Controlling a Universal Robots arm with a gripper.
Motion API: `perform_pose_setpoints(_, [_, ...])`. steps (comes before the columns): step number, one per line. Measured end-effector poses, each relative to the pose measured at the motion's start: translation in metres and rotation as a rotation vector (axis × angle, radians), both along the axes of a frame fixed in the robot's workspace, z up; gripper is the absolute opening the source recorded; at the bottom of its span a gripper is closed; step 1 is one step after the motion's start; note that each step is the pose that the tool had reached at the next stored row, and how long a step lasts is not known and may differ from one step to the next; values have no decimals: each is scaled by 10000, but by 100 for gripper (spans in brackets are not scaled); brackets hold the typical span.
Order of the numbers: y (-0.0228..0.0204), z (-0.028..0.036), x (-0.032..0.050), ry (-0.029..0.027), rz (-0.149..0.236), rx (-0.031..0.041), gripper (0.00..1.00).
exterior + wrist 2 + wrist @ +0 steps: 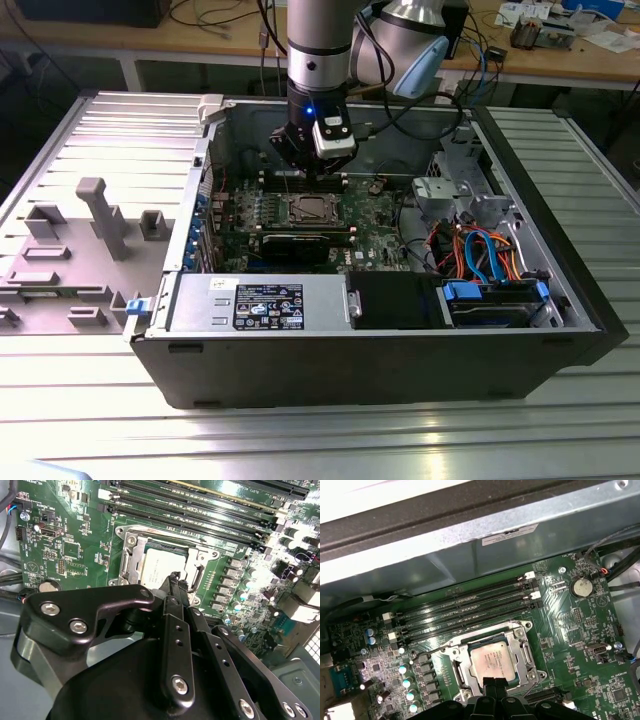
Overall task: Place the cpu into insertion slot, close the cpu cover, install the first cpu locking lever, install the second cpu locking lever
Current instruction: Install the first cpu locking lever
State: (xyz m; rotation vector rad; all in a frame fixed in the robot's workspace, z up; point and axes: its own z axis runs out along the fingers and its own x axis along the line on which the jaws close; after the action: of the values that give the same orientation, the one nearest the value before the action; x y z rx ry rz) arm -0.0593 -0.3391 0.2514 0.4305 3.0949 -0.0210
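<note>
The cpu [492, 661] is seen lying flat inside the insertion slot [520, 627], silvery top upward, near the middle of the board within the open computer case [350, 370]. The first step of the task is therefore judged to be done. The cpu cover [525, 655] is seen down around the chip, its frame level with the board and the chip's top showing through the window, so the second step is taken as done too, or very nearly so.

A thin wire locking lever [470, 637] is seen running low along the side of the socket that faces the memory slots [465, 607]. Whether its end is hooked under its catch cannot be told (the catch itself is not made out), and the other lever cannot be picked out with any certainty. The two lever steps are thus judged to be what is left, or at least unconfirmed.

The gripper [176, 579] is held just above the socket, its tips over the edge of the chip farthest from the memory slots in both wrist views. The fingers are seen drawn together, and nothing is seen between them. Whether the tips touch the cover or hang just clear of it cannot be told.
</note>
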Motion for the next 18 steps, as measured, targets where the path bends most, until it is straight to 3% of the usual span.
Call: perform_pose_setpoints(18, [0, 0, 0, 0, 144, 0, 11])
